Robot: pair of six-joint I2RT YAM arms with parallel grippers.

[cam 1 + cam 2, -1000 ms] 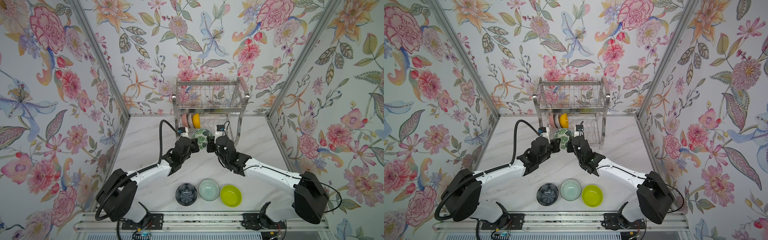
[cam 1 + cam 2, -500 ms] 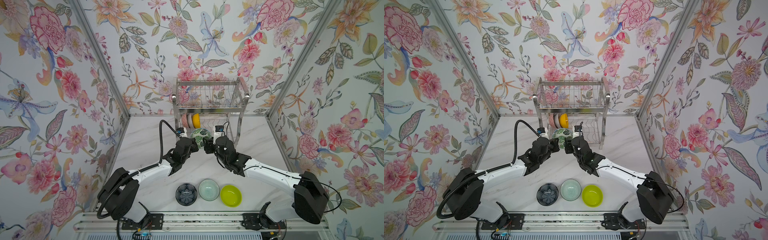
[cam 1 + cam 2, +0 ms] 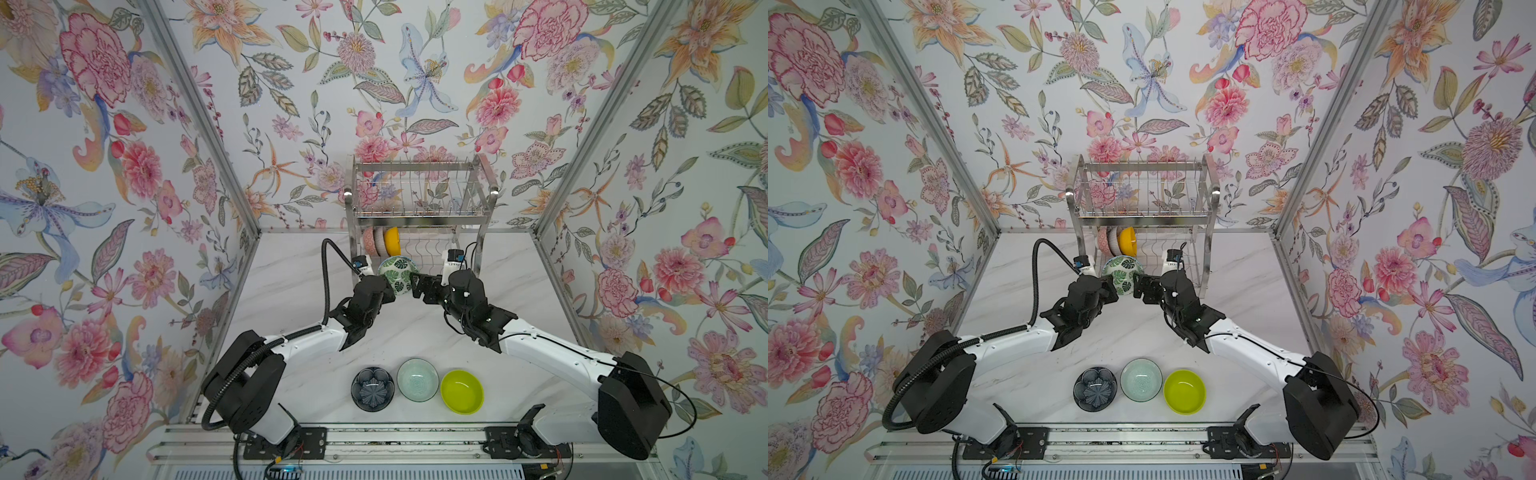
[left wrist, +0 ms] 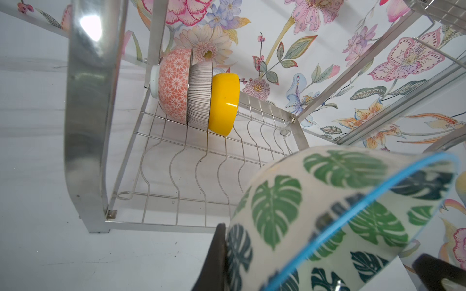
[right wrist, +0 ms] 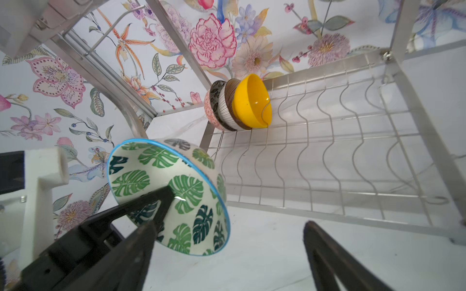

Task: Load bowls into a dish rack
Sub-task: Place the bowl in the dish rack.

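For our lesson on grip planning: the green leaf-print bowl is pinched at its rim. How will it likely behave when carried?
The green leaf-print bowl shows a glossy highlight, so probably slippery. The left gripper holds only its rim, so it may pivot. It looks ceramic: likely brittle against the dish rack.

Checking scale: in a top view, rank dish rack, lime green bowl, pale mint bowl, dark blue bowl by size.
1. dish rack: largest.
2. lime green bowl, pale mint bowl, dark blue bowl: too alike to rank.
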